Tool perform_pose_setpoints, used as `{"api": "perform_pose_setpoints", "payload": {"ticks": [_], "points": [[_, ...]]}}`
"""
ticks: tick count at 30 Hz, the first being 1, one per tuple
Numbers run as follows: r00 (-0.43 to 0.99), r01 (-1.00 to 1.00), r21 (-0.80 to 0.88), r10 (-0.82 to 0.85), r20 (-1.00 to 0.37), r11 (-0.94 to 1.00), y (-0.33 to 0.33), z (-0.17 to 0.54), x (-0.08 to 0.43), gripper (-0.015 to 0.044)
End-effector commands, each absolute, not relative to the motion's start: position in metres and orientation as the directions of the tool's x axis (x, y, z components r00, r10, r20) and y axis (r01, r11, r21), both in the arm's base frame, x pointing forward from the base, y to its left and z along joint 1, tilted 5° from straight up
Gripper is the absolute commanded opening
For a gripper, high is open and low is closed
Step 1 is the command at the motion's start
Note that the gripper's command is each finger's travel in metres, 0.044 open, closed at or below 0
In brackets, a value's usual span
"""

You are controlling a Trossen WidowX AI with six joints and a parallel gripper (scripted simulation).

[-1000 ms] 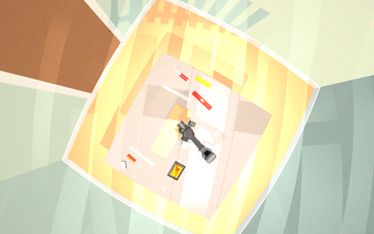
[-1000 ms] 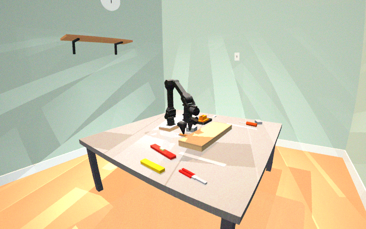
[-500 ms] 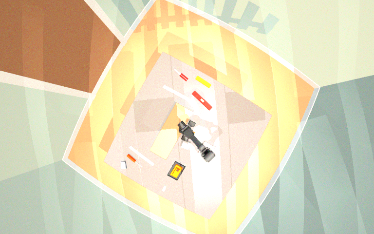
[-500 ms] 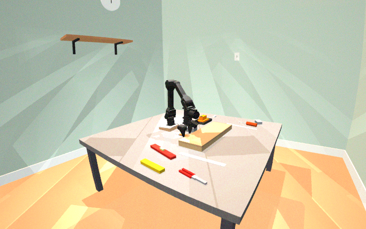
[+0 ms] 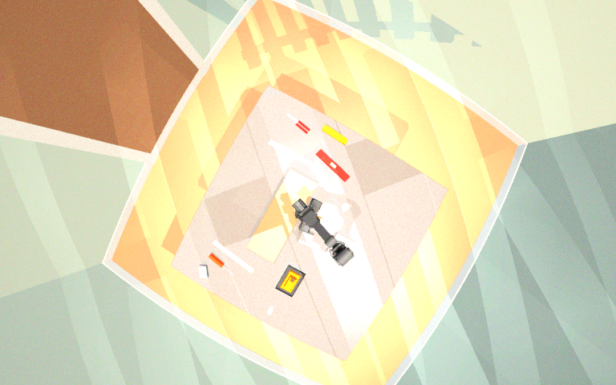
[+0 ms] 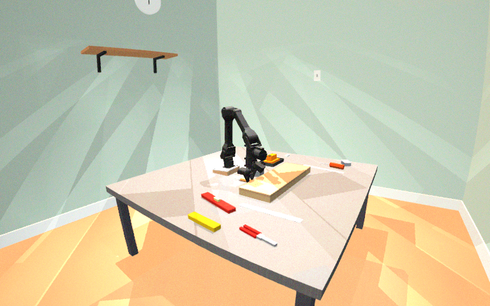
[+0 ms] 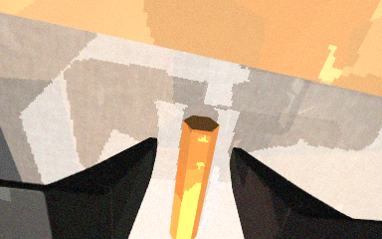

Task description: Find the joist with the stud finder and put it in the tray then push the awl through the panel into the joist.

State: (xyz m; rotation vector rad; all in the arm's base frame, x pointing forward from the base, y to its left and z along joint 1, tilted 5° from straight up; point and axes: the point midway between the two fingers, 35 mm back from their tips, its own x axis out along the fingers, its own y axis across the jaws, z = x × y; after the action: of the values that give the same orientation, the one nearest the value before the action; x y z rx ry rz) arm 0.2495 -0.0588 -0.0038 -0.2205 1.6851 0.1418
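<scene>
The awl's orange six-sided handle (image 7: 196, 169) (image 6: 242, 179) lies on the table beside the long edge of the panel; its tip is out of the wrist view. My gripper (image 5: 310, 216) (image 6: 249, 178) (image 7: 194, 150) points down around the handle, partly open, with a gap on each side of it. The pale wooden floor panel (image 5: 265, 245) (image 6: 289, 171) (image 7: 209, 30) lies flat. No hole shows in its visible part. The stud finder (image 5: 291, 280) (image 6: 271, 157), yellow and orange, sits in the dark tray (image 5: 283, 276) (image 6: 278, 162).
A red level (image 5: 324, 156) (image 6: 209, 198), a yellow bar (image 5: 334, 135) (image 6: 204, 221) and a red-handled tool (image 5: 302, 126) (image 6: 249, 231) lie beyond one end of the panel. An orange-handled tool (image 5: 216, 260) (image 6: 336, 165) and a small grey block (image 5: 203, 271) (image 6: 346, 162) lie past the other end.
</scene>
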Motion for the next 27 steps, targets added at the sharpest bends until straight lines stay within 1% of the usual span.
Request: {"api": "perform_pose_setpoints", "payload": {"ticks": [1,2,8,9,10,27], "points": [[-0.115,-0.231,-0.038,-0.066,-0.991,0.972,-0.059,-0.004,0.250,0.0099],[-0.115,-0.231,-0.038,-0.066,-0.991,0.972,-0.059,-0.004,0.250,0.0072],[-0.115,-0.231,-0.038,-0.066,-0.991,0.972,-0.059,-0.004,0.250,0.0032],[-0.115,-0.231,-0.038,-0.066,-0.991,0.972,-0.059,-0.003,0.250,0.0006],[-0.115,-0.231,-0.038,-0.066,-0.991,0.972,-0.059,-0.002,0.251,0.0000],[-0.114,-0.231,-0.038,-0.066,-0.991,0.972,-0.055,0.096,0.259,0.0000]]}}
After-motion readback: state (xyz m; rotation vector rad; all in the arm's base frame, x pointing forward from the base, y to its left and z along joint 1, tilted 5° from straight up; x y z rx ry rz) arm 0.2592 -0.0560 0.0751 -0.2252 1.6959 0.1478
